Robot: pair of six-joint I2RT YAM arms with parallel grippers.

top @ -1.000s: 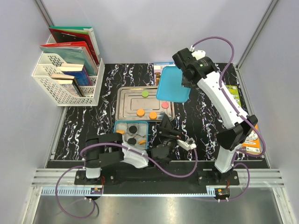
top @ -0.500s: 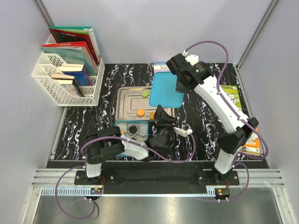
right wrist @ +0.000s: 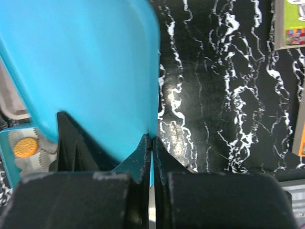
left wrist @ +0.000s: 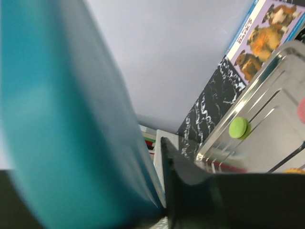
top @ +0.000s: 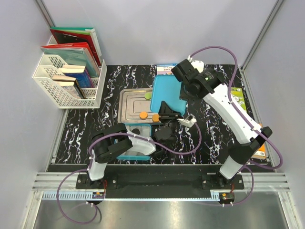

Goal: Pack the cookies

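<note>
A teal lid (top: 167, 93) hangs tilted over the right end of the metal tray (top: 128, 98). My right gripper (right wrist: 152, 140) is shut on the lid's thin right edge. My left gripper (top: 165, 110) reaches up from below; the lid (left wrist: 62, 119) fills the gap against its black finger (left wrist: 190, 191), and the jaws are closed on it. On the tray lie a green cookie (top: 148, 95) and two orange cookies (top: 142, 114). A pink cookie (left wrist: 301, 109) peeks in at the left wrist view's edge. The teal box (top: 125, 156) holds a black cookie (top: 136, 131) and an orange one (right wrist: 25, 147).
A white file rack (top: 71, 78) with books stands at the back left. A printed booklet (top: 167, 69) lies behind the tray, and flat packs (top: 238, 98) lie along the right edge. The left arm's links cross the teal box.
The right arm has carried the lid left and toward the front, over the tray's right end. The left gripper has risen from beside the box to the lid and its jaws have narrowed onto it.
</note>
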